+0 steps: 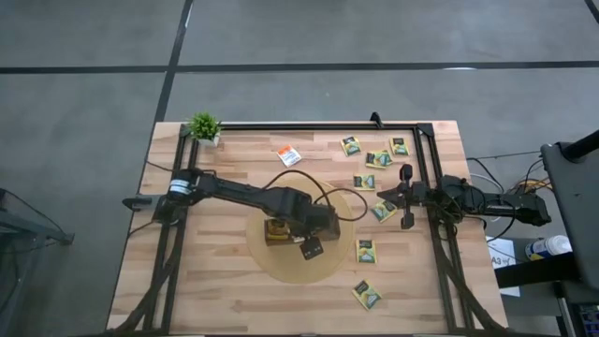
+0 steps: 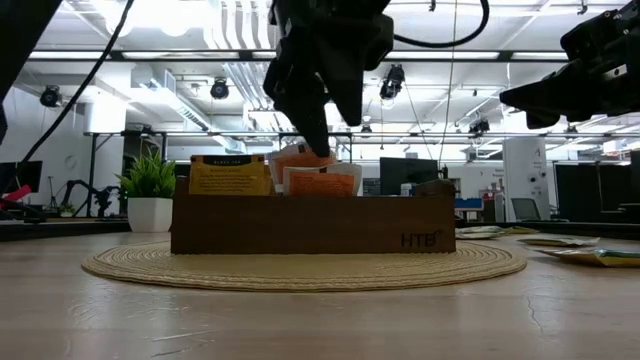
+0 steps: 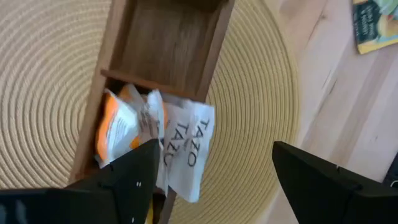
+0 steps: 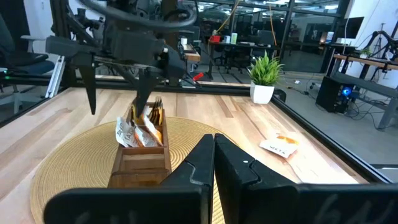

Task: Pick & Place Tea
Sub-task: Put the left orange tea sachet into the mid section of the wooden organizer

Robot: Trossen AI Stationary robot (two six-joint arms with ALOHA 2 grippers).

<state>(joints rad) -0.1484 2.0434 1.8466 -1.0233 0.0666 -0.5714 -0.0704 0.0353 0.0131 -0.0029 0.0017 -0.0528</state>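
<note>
Several small flat square paper tea sachets, orange-and-white (image 3: 121, 127) and white ones printed TAZO (image 3: 189, 149), stand bunched in 1 compartment of the long brown wooden tray (image 3: 186, 81), whose neighbouring compartment is bare wood; in the low view they poke above the tray wall near the centre. The tray lies on a round woven straw mat (image 1: 342, 257) at the centre of the high view. The left pincer (image 3: 211, 180) hangs just above those sachets with its 2 dark fingers spread wide, released and gripping nothing. More sachets, dark green with yellow (image 1: 366, 250), lie scattered flat on the pale wooden worktop (image 1: 225, 290) toward the right of the high view, and 1 white-and-orange sachet (image 1: 289, 155) lies near the upper centre. The right pincer (image 4: 214, 155) sits at the right of the high view near the scattered sachets, its fingers pressed together, clenched on nothing. A small green potted plant (image 1: 204, 127) stands at the worktop's upper left corner.
</note>
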